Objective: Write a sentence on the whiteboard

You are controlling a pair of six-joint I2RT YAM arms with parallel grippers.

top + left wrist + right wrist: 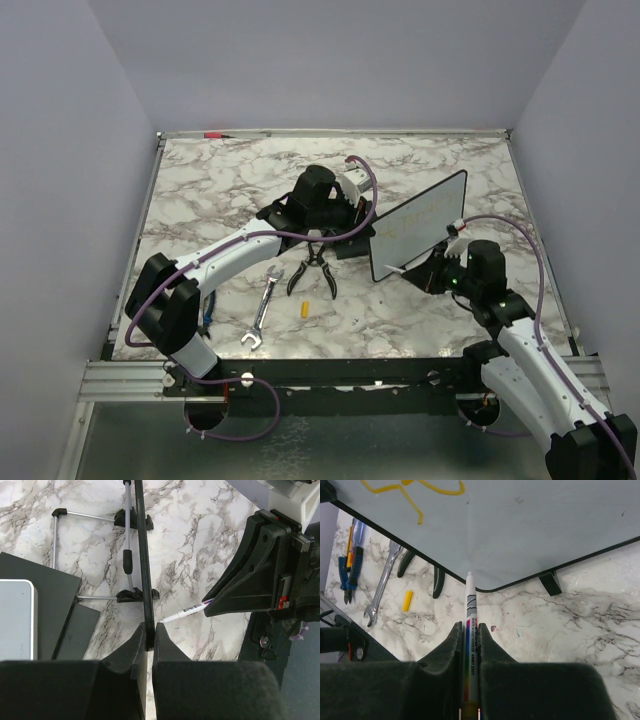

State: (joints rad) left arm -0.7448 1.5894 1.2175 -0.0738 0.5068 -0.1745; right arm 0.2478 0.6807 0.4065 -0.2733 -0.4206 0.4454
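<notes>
The whiteboard (pixel 420 225) stands upright on its feet right of centre, its white face turned to the right arm. My left gripper (pixel 358 218) is shut on the board's left edge; the left wrist view shows the black frame (pixel 142 570) edge-on between my jaws (pixel 149 629). My right gripper (pixel 437 266) is shut on a white whiteboard marker (pixel 470 610). The marker's tip is close to the board's face (pixel 545 520) near its lower edge. Yellow handwritten strokes of the sentence (pixel 415 490) show on the face to the upper left of the tip.
A black block with a light grey pad (pixel 15 620) lies behind the board. Pliers (pixel 315 268), a wrench (pixel 262 310) and a yellow cap (pixel 303 309) lie in front of the left arm. A red pen (pixel 215 134) lies at the far edge.
</notes>
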